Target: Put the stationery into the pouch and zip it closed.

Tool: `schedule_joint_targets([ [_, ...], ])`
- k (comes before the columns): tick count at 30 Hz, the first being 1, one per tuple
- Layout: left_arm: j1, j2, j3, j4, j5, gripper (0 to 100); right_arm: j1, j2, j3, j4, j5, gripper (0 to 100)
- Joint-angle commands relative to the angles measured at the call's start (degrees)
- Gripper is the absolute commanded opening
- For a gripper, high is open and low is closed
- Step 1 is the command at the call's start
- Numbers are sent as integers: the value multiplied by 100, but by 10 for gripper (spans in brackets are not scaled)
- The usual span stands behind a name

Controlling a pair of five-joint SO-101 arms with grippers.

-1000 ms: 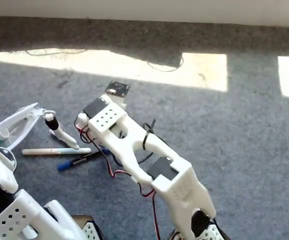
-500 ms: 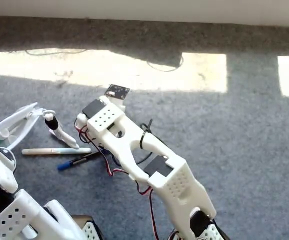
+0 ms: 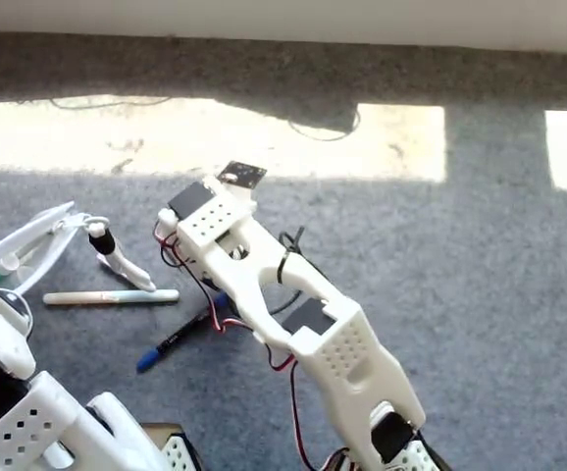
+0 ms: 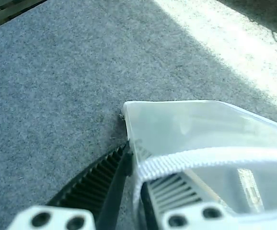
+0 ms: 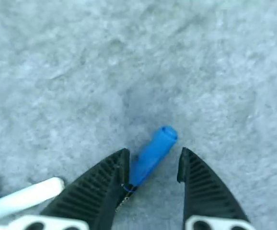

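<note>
Pouch [image 3: 30,238], clear with a white zip edge, lies at 9 o'clock on the grey tabletop [image 3: 480,255] in the high view, mouth gaping toward 3 o'clock, with a green-tipped item [image 3: 2,267] inside. The left claw [image 4: 134,165] is clenched on the pouch's zip edge. Just off the mouth lies a black-capped marker [image 3: 117,257], and at its 6 o'clock a white pen [image 3: 112,296] lies crosswise. A blue pen [image 3: 178,340] lies slanted at 5 o'clock from the white pen. The right arm [image 3: 283,294] lies over the blue pen's upper end and hides it. The right claw [image 5: 154,155] is released, its jaws straddling the blue cap, which lies against one jaw. A sunlit patch [image 3: 166,132] crosses the tabletop at 12 o'clock.
</note>
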Motion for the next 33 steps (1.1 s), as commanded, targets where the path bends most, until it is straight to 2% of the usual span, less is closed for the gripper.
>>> schedule_joint_targets([
  [1,-13,-57,-101,-132,53,7,-189,-92,-611,277,-35,170],
  [6,-13,-57,-101,-132,53,7,-171,-57,-418,119,-44,170],
  [12,-13,-57,-101,-132,53,7,-163,-57,611,-708,-44,170],
  [15,-13,-57,-101,-132,53,7,-180,-57,910,-787,-44,166],
  [23,-13,-57,-101,-132,53,7,-163,-66,910,-822,-35,4],
  [28,-4,-57,-101,-132,53,7,-92,-136,708,-769,18,5],
  [33,233,-57,-101,-132,26,7,215,-400,215,-426,598,5],
])
